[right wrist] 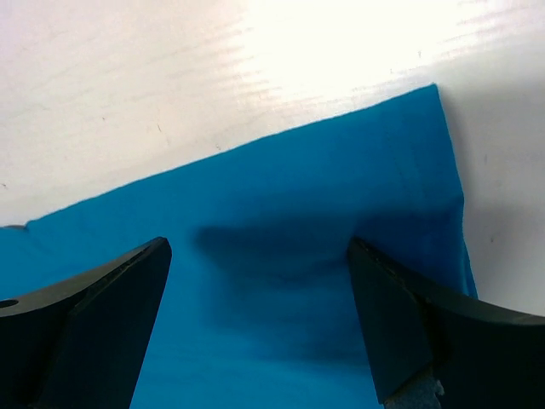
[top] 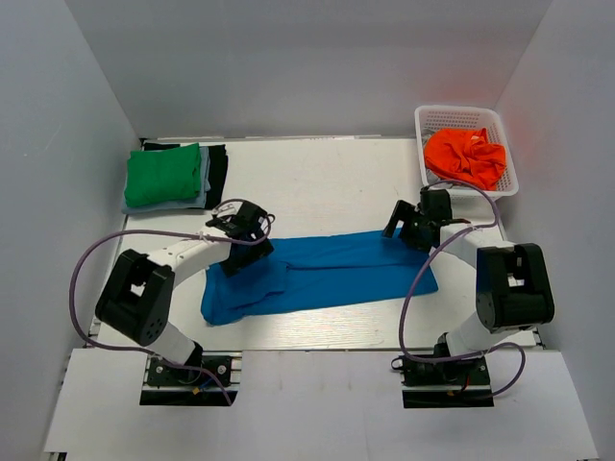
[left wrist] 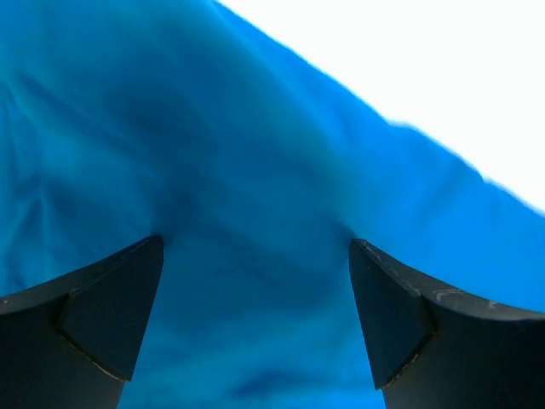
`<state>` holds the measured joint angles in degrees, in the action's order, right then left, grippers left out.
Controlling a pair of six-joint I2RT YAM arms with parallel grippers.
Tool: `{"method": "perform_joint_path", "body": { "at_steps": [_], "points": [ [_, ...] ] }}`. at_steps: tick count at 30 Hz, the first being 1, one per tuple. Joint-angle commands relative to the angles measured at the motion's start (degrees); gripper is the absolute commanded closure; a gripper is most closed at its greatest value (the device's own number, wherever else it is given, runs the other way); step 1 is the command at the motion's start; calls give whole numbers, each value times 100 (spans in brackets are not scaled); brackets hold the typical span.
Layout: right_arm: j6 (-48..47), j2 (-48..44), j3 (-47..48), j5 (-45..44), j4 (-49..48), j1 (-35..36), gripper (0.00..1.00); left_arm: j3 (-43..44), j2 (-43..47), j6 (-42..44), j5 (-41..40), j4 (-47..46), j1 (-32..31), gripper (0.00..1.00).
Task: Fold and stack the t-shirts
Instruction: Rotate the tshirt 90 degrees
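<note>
Far L: green tee folded atop darker tees. L gripper wide open, empty, over L end of blue tee, a long band on table. R gripper wide open, empty, over its R corner. Far R: orange tee bunched in mesh basket.

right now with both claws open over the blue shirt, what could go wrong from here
The blue t-shirt lies wrinkled and folded over under the left claw, so a pinch there may catch only the top layer and the fold could slump. The right claw hangs close to the shirt's corner, so it may grab too little cloth and slip off.
</note>
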<state>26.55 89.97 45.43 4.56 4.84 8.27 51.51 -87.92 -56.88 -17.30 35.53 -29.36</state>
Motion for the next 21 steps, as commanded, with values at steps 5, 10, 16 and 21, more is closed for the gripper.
{"method": "perform_joint_path", "body": {
  "at_steps": [5, 10, 16, 21],
  "points": [
    [526, -215, -771, 11, 157, 253, 10, 1139, -1862, 71, -320, -521, 405, 0],
    [528, -1647, -1782, 192, 649, 936, 10, 3595, -3720, 546, 137, -661, 458, 0],
    [659, -2501, -2055, 825, 899, 2573, 10, 8721, -6830, 995, 1872, -880, 256, 0],
    [-122, -1976, -1836, 1836, 641, 3804, 10, 8694, -7917, -103, 2364, -2936, 203, 0]
  ]
}}
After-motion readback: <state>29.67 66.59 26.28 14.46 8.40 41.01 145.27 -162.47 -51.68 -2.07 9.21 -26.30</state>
